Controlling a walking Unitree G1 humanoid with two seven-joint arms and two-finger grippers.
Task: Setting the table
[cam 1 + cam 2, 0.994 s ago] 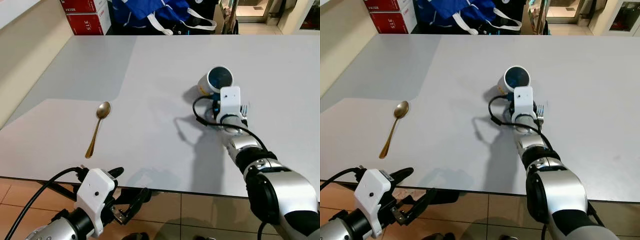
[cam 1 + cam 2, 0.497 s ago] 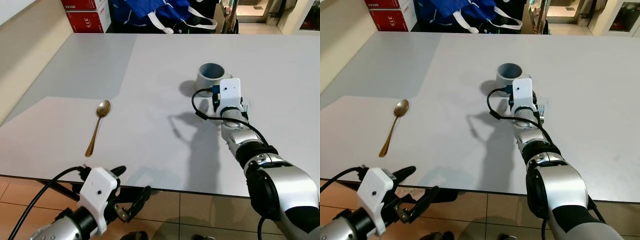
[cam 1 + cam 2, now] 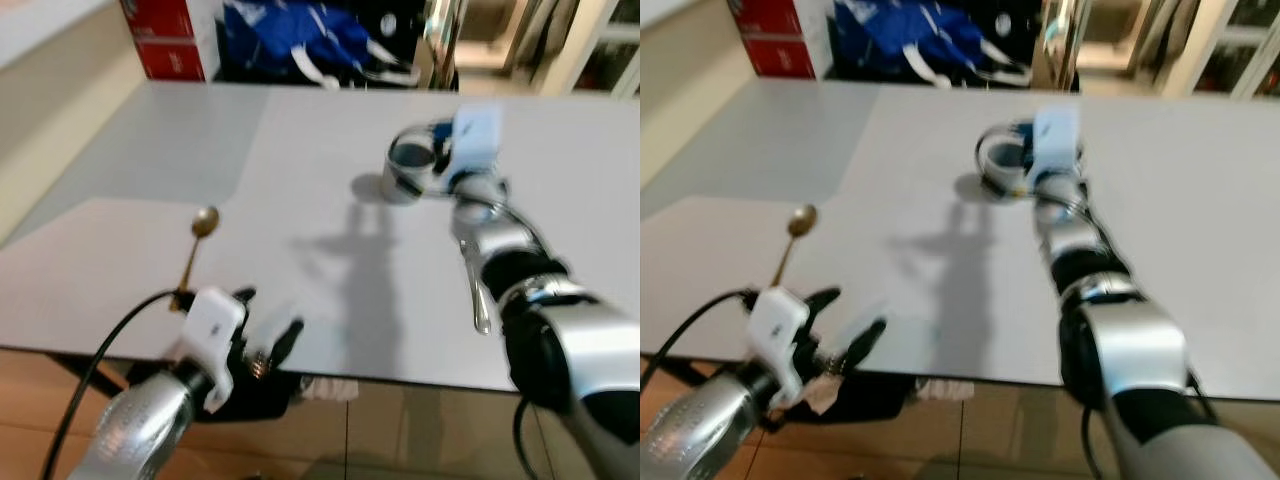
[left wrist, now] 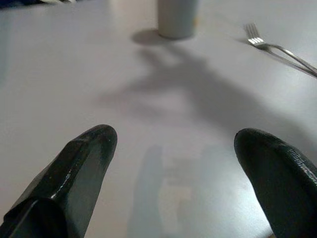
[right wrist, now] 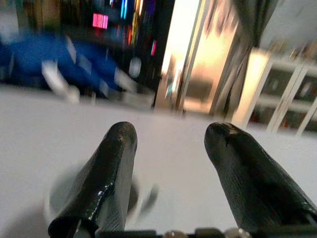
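Beyond the far edge of the pale grey tabletop [image 3: 300,170], a blue bag with white straps [image 3: 300,45] rests beside red cardboard boxes [image 3: 165,40]. Behind them, blurred, appears to be a lit doorway [image 5: 190,54]. Brown floor tiles [image 3: 30,420] lie below.

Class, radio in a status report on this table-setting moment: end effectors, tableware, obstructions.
Right end effector open above upright cup. Left end effector open, low at near table edge. Fork and gold spoon lie flat.

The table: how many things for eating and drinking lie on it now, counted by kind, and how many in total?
Cup: 1
Spoon: 1
Fork: 1
Total: 3
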